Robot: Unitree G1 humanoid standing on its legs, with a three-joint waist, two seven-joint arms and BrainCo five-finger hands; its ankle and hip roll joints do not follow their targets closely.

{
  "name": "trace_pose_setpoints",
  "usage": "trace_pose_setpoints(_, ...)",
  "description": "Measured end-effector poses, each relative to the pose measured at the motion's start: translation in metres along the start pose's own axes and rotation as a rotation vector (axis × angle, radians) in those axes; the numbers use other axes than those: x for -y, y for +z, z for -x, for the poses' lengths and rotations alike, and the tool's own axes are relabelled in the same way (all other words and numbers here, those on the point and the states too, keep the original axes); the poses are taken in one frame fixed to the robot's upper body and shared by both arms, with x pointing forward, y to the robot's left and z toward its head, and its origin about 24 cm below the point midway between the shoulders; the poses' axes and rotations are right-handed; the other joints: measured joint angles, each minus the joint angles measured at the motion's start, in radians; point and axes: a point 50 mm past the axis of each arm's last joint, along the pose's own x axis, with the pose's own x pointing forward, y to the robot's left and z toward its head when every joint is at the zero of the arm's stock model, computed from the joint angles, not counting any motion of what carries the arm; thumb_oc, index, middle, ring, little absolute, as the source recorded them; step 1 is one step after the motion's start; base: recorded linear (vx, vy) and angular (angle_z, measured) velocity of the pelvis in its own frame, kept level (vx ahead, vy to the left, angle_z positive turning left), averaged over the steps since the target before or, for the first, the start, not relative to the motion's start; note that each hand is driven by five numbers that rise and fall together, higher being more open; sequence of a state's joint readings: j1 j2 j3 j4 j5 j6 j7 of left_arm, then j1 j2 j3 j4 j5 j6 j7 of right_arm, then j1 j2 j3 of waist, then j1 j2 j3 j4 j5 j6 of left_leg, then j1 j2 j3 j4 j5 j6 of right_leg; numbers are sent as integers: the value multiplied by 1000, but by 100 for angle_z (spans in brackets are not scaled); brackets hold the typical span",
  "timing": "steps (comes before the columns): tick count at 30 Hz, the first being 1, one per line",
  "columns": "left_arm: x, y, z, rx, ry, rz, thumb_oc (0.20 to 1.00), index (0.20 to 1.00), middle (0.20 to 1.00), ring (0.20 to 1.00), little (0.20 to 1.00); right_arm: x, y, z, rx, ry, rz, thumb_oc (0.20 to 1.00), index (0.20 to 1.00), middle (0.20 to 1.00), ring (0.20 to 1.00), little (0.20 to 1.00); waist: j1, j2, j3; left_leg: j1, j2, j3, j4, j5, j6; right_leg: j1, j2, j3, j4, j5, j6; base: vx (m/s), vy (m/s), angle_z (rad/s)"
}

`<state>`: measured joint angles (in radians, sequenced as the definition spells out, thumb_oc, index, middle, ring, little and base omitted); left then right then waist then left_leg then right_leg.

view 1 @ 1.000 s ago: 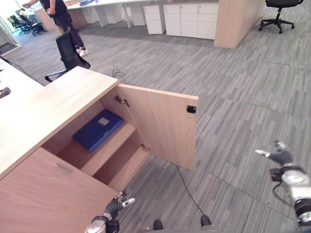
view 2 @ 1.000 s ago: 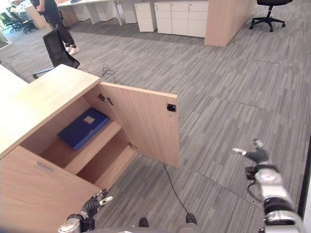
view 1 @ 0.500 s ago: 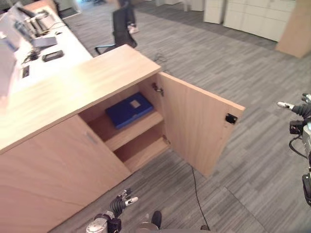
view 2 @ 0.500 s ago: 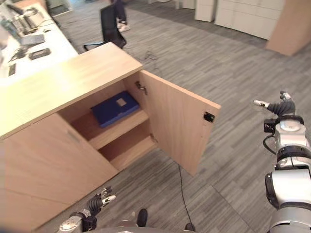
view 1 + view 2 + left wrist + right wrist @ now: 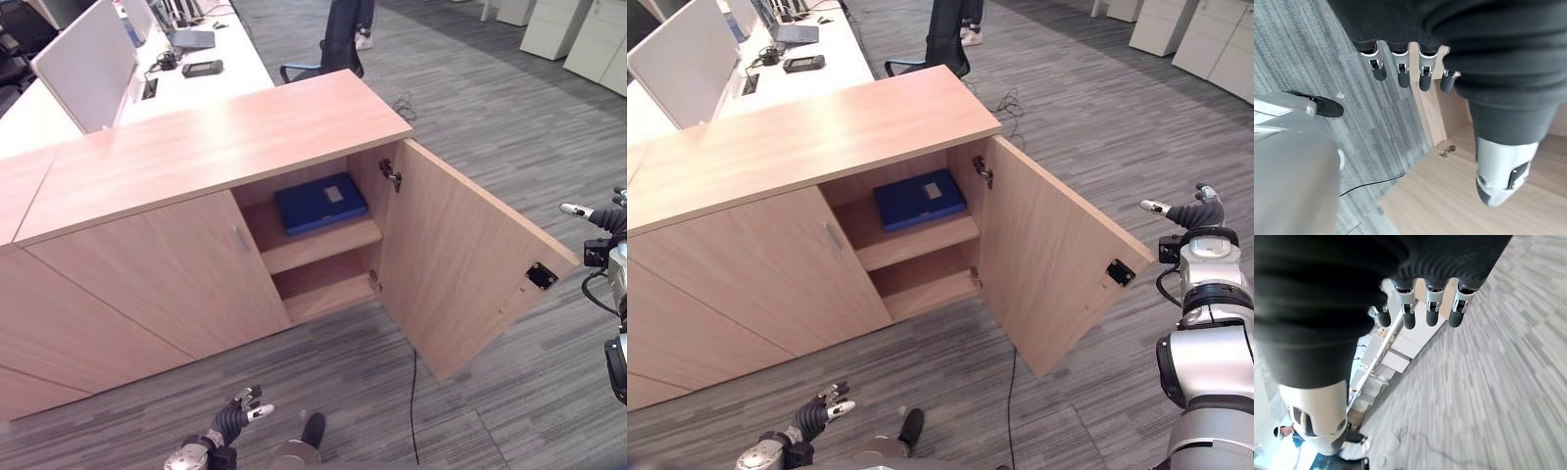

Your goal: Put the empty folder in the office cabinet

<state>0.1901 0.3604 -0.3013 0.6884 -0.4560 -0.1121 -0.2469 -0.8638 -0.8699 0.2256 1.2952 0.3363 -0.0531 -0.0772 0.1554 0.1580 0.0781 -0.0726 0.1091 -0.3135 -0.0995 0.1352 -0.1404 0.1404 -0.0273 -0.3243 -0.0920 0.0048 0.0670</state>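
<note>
Already the blue folder (image 5: 320, 202) lay flat on the upper shelf (image 5: 328, 241) of the cabinet (image 5: 196, 147) in the left eye view, well inside the compartment, with the door (image 5: 470, 269) swung wide open. The left robot hand (image 5: 235, 416) hung low over the carpet in front of the closed door, well apart from the folder, and it held nothing. The right robot hand (image 5: 600, 217) showed at the right edge, past the open door, also far from the shelf.

In the right eye view the folder (image 5: 919, 199) sat the same way, its long side along the shelf, a pale label on its cover. The lower shelf (image 5: 926, 289) under it carried nothing that I could see. A white worktop (image 5: 774, 73) behind the cabinet carried small devices.

In the left wrist view the fingers (image 5: 1403, 78) of the left robot hand were straight and spread, with the thumb apart.

In the right wrist view the fingers (image 5: 1431, 313) were relaxed and straight, pinching nothing.

I judged the folder, being empty, to be light and rather stiff, with a smooth cover that could slip. If it had to be moved, the best hold was probably the front edge, pinched between thumb and fingers, because it lay flat on the shelf.
</note>
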Motion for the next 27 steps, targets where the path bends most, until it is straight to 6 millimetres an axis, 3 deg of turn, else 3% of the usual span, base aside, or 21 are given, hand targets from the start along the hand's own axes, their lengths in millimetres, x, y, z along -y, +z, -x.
trace_pose_setpoints(3, 3, 0, -1, -2, -12, -6, 1000, 1000, 1000, 1000, 1000, -28, -11, 3, -31, 59, -45, 1000, 1000, 1000, 1000, 1000, -1, 8, -7, -20, 1, 6, 0, -58, -9, -9, -3, -26, 3, -3, -14, 2, 35, 23)
trace_pose_setpoints(4, 3, 4, -3, 10, -13, -7, 1000, 1000, 1000, 1000, 1000, -37, -17, 5, -45, 80, -53, 1000, 1000, 1000, 1000, 1000, 1, -8, -2, -26, -3, 11, 6, -75, -12, -18, -24, -43, -3, 2, -29, -11, 33, 28)
trace_pose_setpoints(5, 3, 4, -3, 7, -13, -5, 1000, 1000, 1000, 1000, 1000, -53, -26, 9, -70, 123, -66, 1000, 1000, 1000, 1000, 1000, 11, -17, 2, -17, -27, 38, 44, -68, -1, -18, -52, -45, 4, 7, -27, -15, 33, 11)
trace_pose_setpoints(7, 5, 0, -1, 3, -11, 8, 1000, 1000, 1000, 1000, 1000, -70, -33, 13, -85, 165, -61, 1000, 1000, 1000, 1000, 1000, 17, 27, -23, -4, -12, 34, 37, -25, 14, -16, -23, -37, 4, 10, -9, -9, 12, 6)
trace_pose_setpoints(8, 3, 1, -2, 8, 4, 11, 1000, 1000, 1000, 1000, 1000, -83, -42, 18, -106, 197, -71, 1000, 1000, 1000, 1000, 1000, 15, 20, -22, 9, -21, 37, 26, 5, 17, -12, -34, -30, 4, 14, 3, -17, 20, 16)
trace_pose_setpoints(11, 0, 15, -6, 51, 24, 7, 1000, 1000, 1000, 1000, 1000, -132, -65, 41, -147, 318, -150, 1000, 1000, 1000, 1000, 1000, 18, 7, -6, 12, -17, 34, 12, 7, 14, -14, -30, -15, 4, 8, 7, -27, 17, 7)
trace_pose_setpoints(13, -2, 17, -6, 57, 34, 16, 1000, 1000, 1000, 1000, 1000, -142, -68, 47, -146, 348, -160, 1000, 1000, 1000, 1000, 1000, 17, 1, -2, 13, -17, 35, 12, 7, 14, -14, -29, -13, 4, 6, 8, -16, 10, -2)
trace_pose_setpoints(14, -4, 20, -6, 74, 52, 37, 1000, 1000, 1000, 1000, 1000, -161, -74, 61, -150, 417, -179, 1000, 1000, 1000, 1000, 1000, 15, -6, 6, 13, -15, 36, 11, 7, 14, -16, -29, -9, 4, 1, 11, -19, 15, -3)
trace_pose_setpoints(17, -8, 24, -5, 99, 79, 56, 1000, 1000, 1000, 1000, 1000, -184, -91, 86, -148, 512, -218, 1000, 1000, 1000, 1000, 1000, 11, -14, 12, 16, -15, 47, 10, 3, 12, -18, -29, 8, 4, -6, 12, -12, 9, -10)
trace_pose_setpoints(18, -8, 25, -4, 111, 85, 63, 1000, 1000, 1000, 1000, 1000, -191, -110, 103, -193, 544, -220, 1000, 1000, 1000, 1000, 1000, 8, -17, 15, 18, -15, 51, 9, 1, 15, -16, -30, 11, 4, -6, 13, -7, 3, -8)
trace_pose_setpoints(22, -10, 25, -2, 118, 106, 82, 1000, 1000, 1000, 1000, 1000, -202, -132, 139, -205, 641, -247, 1000, 1000, 1000, 1000, 1000, -10, -32, 26, 27, -16, 70, 5, -5, 21, -15, -33, 31, 4, -4, 13, 2, 7, -12)
trace_pose_setpoints(27, -4, 20, -3, 120, 122, 125, 1000, 1000, 1000, 1000, 1000, -207, -120, 161, -117, 729, -316, 1000, 1000, 1000, 1000, 1000, -44, -35, 29, 53, -15, 84, 8, -7, 22, 4, -34, 43, 4, -4, 13, -2, 1, -8)
